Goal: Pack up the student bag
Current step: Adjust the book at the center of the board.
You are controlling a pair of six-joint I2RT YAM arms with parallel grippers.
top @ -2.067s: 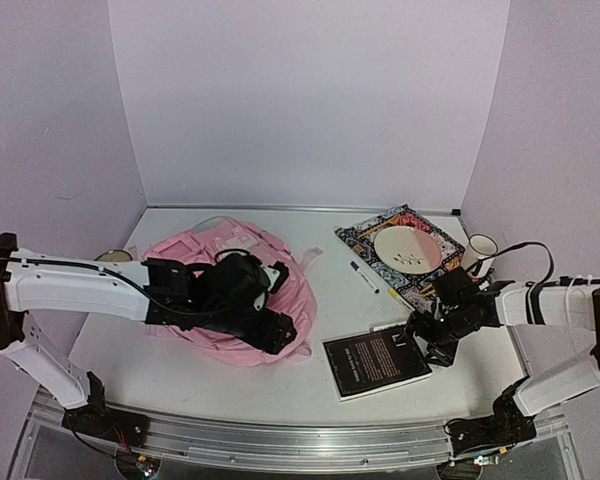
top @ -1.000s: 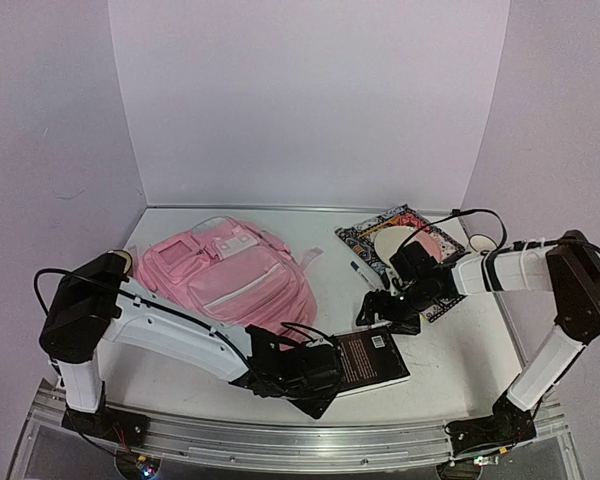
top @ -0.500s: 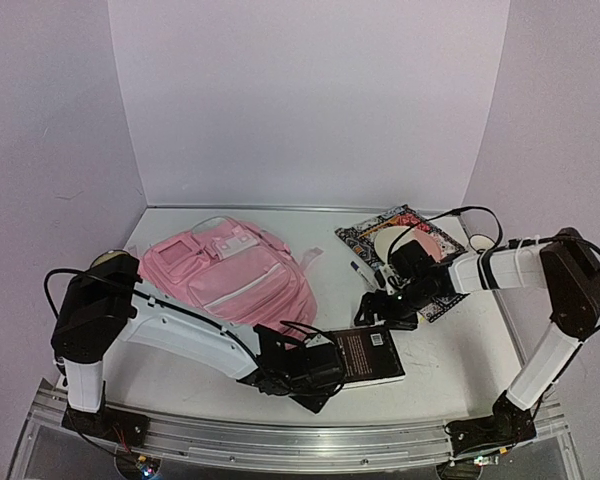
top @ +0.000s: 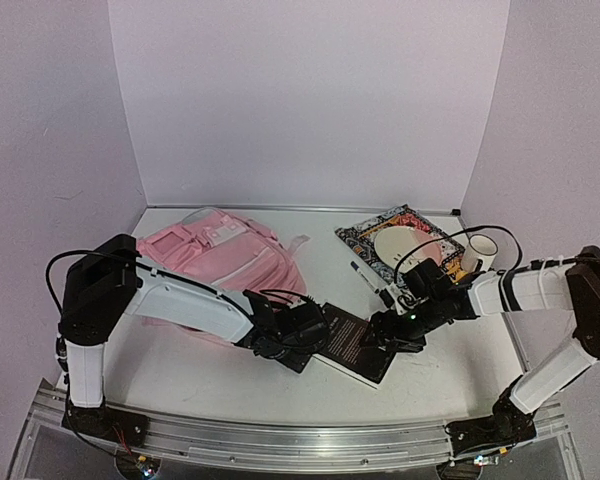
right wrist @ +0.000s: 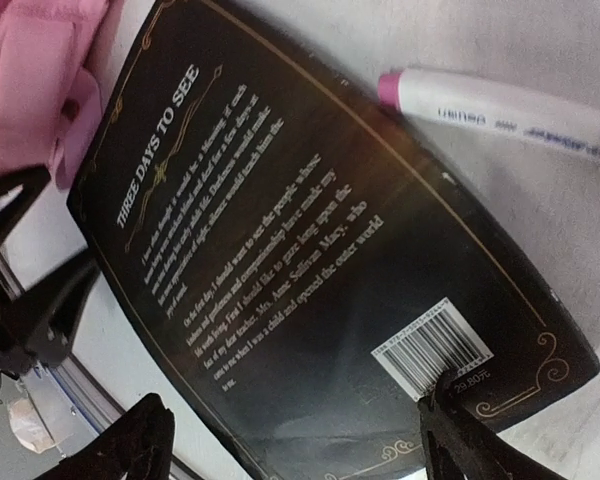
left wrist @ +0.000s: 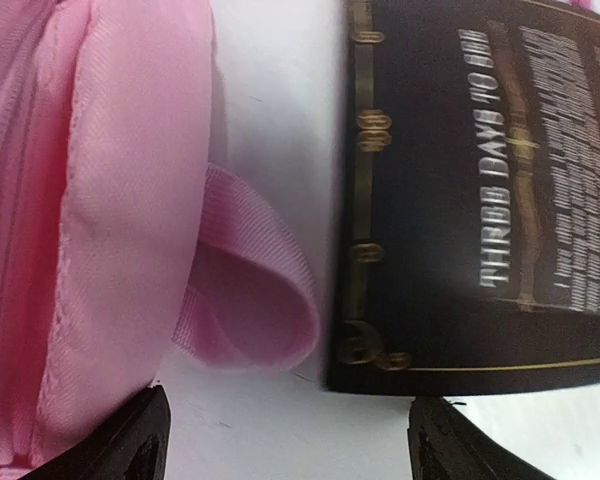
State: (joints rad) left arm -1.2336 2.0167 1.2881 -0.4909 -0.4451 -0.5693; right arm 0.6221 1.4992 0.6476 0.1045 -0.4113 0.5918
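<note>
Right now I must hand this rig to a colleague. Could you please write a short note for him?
Left gripper: jaws open, low at the corner of the book nearest the bag, beside a strap loop; holding nothing.
Right gripper: jaws open over the book's other end; holding nothing.
Book: flat on the table, back cover up, beside the bag, not in it. A marker lies next to it.
Done: nothing visibly packed.
Left: get the book into the bag. I cannot tell if a pocket is open.
</note>
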